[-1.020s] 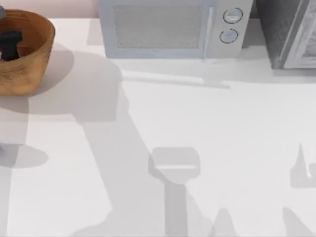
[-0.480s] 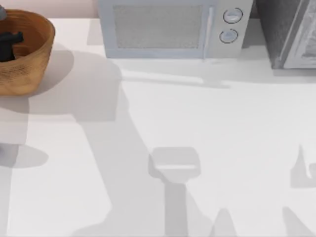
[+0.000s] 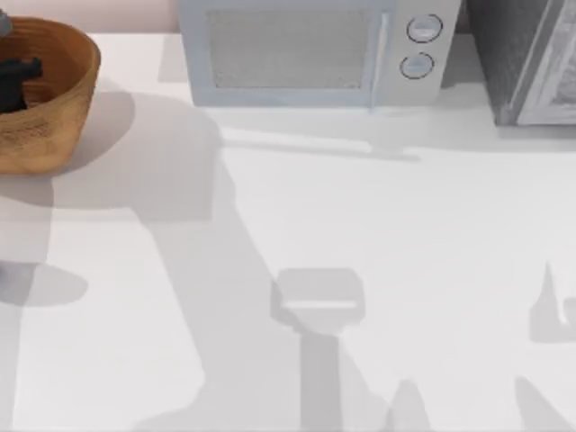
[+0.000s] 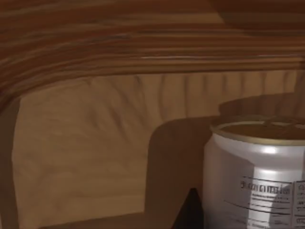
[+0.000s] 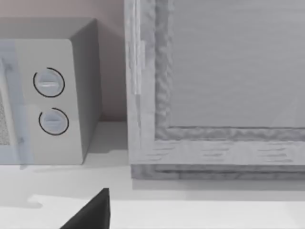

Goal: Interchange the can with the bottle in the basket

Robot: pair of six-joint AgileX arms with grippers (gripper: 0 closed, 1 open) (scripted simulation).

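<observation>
Top view takes in the white table first, with the grey-white box microwave standing along its far edge and a grey speckled cabinet-like block at the far right corner. At the far left corner sits the large round golden-brown woven wicker basket, and the dark end of my left arm, the left gripper, reaches down inside it.

From the left wrist view, the ribbed inner wall of the basket curves close around the camera, and the small upright white can with printed markings and a dull gold-olive top stands on the basket floor, just beside a dark fingertip. I cannot tell whether the jaws are wide, narrow or closed on anything, nor whether the finger touches the can.

The right wrist view looks at the microwave's two round dials and the grey block, with one dark fingertip of the right gripper low over the table; its jaw state I cannot tell either. That arm looks parked.

As I judge it, the can is light, rigid and thin-walled, smooth enough to slip, and easy to tip. A hold across the middle of its straight side, below the rim, with moderate squeeze, should suit it best.
</observation>
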